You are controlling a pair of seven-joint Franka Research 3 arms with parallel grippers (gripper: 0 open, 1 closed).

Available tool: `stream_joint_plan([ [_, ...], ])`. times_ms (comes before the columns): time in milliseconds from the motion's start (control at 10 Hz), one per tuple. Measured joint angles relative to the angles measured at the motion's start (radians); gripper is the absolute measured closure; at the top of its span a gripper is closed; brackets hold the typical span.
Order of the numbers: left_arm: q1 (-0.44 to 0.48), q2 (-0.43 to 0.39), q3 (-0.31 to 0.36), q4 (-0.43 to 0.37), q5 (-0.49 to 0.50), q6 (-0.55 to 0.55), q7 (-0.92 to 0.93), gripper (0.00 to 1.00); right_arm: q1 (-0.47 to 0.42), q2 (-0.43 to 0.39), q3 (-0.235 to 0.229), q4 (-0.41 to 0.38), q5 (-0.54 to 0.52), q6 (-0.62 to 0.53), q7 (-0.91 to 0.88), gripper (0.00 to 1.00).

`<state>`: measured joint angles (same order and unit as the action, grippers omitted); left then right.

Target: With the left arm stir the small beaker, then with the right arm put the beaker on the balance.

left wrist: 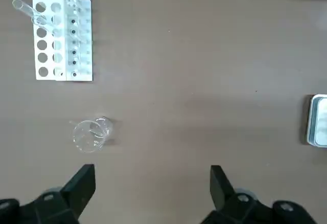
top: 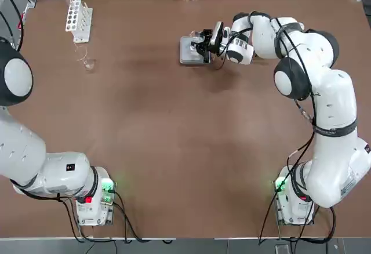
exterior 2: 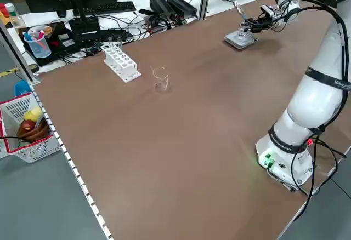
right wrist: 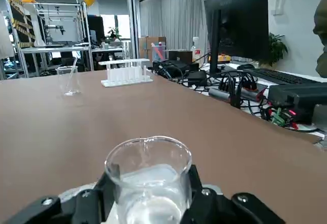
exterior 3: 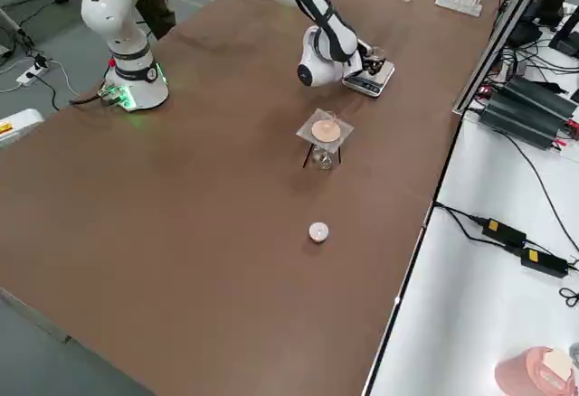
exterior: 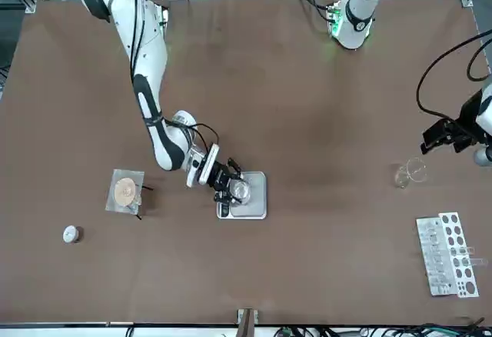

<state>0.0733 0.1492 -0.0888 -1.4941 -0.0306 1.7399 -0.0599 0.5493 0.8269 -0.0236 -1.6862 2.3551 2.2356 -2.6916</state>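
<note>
Black-fingered and clamped tight, the right gripper (exterior: pixel 235 188) holds the small beaker (right wrist: pixel 148 183) upright, directly over the steel platter of the balance (top: pixel 189 51); whether the glass base already touches the platter cannot be told. The coming move looks like a straight lowering and release, since the beaker sits above the balance, not off to one side, and the right arm (top: pixel 324 109) reaches across the brown surface (top: pixel 174 149) toward it. The left gripper (left wrist: pixel 148 193) hangs with its fingers spread wide and empty, well apart from the balance, above a second glass beaker (left wrist: pixel 92 133) near the white test-tube rack (left wrist: pixel 61 29). No brand or writing on the balance can be read.
</note>
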Motion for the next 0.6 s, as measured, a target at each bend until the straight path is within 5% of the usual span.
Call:
stream_joint_plan([
  [400,-0.001,0.0,-0.001,0.0,0.0,0.0,0.0,0.01,0.0,0.001,-0.001,0.002,0.0,0.006,0.013,0.37],
  [600,-0.002,0.0,-0.002,0.001,0.0,0.0,0.0,0.01,0.0,0.001,0.0,0.005,0.001,0.006,0.017,0.14],
])
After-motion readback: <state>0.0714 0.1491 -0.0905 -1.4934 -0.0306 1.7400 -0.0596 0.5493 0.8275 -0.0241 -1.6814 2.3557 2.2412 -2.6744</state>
